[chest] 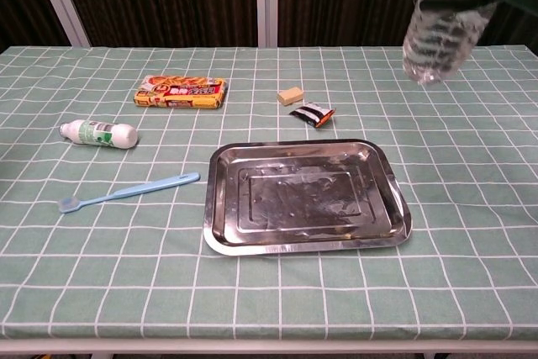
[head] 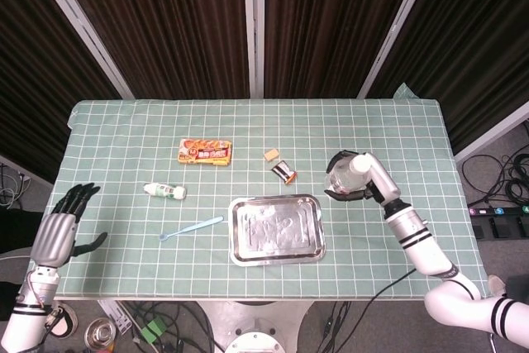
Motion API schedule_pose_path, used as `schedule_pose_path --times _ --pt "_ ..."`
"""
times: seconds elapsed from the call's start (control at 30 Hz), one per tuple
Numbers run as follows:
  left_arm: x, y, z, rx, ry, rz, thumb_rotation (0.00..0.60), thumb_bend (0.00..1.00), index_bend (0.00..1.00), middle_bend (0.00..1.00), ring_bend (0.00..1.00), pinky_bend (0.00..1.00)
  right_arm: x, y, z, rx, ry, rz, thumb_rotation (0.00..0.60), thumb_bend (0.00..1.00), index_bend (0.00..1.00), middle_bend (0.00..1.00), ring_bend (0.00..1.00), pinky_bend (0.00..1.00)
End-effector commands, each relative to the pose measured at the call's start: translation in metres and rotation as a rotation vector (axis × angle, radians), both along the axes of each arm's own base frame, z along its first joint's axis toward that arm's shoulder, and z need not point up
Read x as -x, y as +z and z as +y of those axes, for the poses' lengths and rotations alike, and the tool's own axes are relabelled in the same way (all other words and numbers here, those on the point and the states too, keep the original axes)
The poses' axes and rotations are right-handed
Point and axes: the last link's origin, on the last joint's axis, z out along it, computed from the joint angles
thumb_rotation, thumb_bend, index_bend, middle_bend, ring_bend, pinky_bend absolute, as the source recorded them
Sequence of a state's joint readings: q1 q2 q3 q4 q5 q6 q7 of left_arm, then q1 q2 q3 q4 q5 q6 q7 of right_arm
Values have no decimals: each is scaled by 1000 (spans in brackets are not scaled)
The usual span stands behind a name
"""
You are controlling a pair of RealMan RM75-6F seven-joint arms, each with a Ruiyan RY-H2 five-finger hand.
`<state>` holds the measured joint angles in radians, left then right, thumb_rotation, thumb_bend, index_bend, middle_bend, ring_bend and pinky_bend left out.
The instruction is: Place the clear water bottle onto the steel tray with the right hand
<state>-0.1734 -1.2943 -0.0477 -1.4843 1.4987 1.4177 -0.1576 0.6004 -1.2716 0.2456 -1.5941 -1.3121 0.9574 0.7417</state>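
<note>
Holding the clear water bottle [head: 345, 175] well clear of the table, your right hand [head: 361, 178] has its fingers wrapped round the body, long axis near upright with a slight tilt. The steel tray [head: 277, 229] sits below the hand, toward the left hand's side and nearer the robot's edge, so carry that way before lowering; left hand [head: 56, 231] is idle, fingers spread, far off.
</note>
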Motion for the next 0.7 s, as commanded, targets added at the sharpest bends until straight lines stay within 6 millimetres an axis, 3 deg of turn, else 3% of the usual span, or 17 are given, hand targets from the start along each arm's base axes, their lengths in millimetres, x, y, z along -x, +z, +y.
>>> schedule_pose_path --times 0.03,0.2,0.33,0.43,0.6,0.7 --pt "0 1 -1 1 0 5 600 253 163 180 87 188 27 -25 2 -71 -99 9 600 145 658 540 352 428" --pt "-2 4 3 -9 -5 1 600 253 163 180 87 188 -40 14 -1 40 114 -96 600 144 659 540 354 428" --pt "-3 4 5 -13 -7 -8 600 253 163 180 87 188 -70 45 6 148 216 -137 600 141 658 540 356 428" --pt "-2 3 4 -7 -4 -9 600 253 163 180 87 188 -51 38 11 139 156 -91 600 141 659 541 357 429" --pt "0 1 1 -2 3 -13 600 253 163 180 87 188 30 -24 10 -58 -108 66 600 143 658 541 355 429" --pt "1 2 0 -5 3 -9 600 253 162 180 87 188 48 -41 14 -102 -154 95 600 145 658 541 353 429"
